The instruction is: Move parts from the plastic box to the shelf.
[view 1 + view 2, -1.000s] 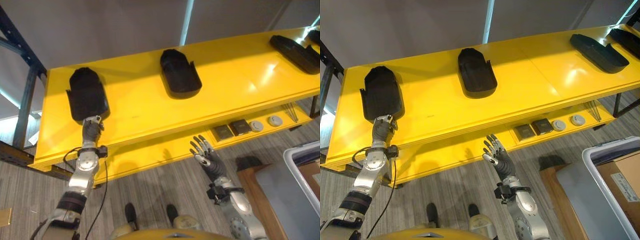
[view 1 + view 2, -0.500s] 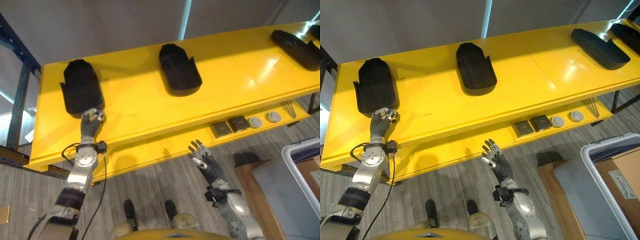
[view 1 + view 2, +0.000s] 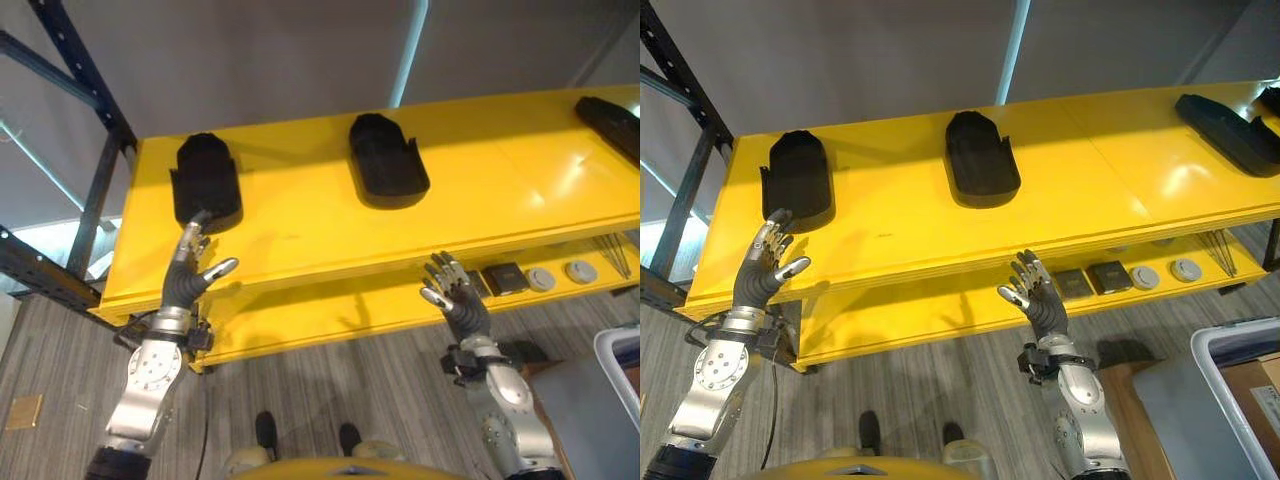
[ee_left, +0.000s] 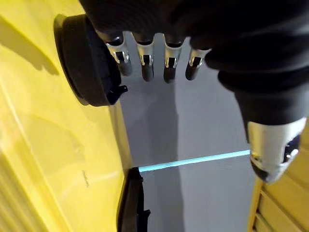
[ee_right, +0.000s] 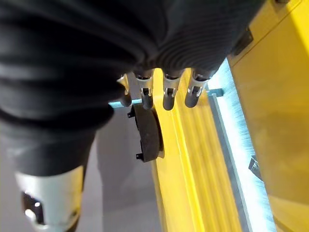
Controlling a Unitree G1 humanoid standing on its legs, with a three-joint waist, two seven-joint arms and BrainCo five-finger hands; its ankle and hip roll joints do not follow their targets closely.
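Four black moulded parts lie on the yellow shelf [image 3: 300, 225]: a left part [image 3: 205, 192], a middle part [image 3: 387, 172] and two at the far right. My left hand [image 3: 190, 278] is open with its fingers spread, just in front of the left part, its fingertips close to the part's near edge. The left wrist view shows that part [image 4: 89, 67] past my straight fingers [image 4: 145, 63]. My right hand [image 3: 455, 300] is open, empty, raised before the shelf's front edge, below the middle part [image 5: 147, 133].
A lower yellow shelf holds two dark square pieces [image 3: 505, 277] and two round discs [image 3: 580, 270]. A dark rack upright [image 3: 90, 100] stands at the left end. The plastic box's rim [image 3: 1240, 345] shows at the lower right, with a cardboard box beside it.
My left hand has come off the left part's near edge and spread open. The camera has shifted, so the shelf sits further right. My right hand stays open.
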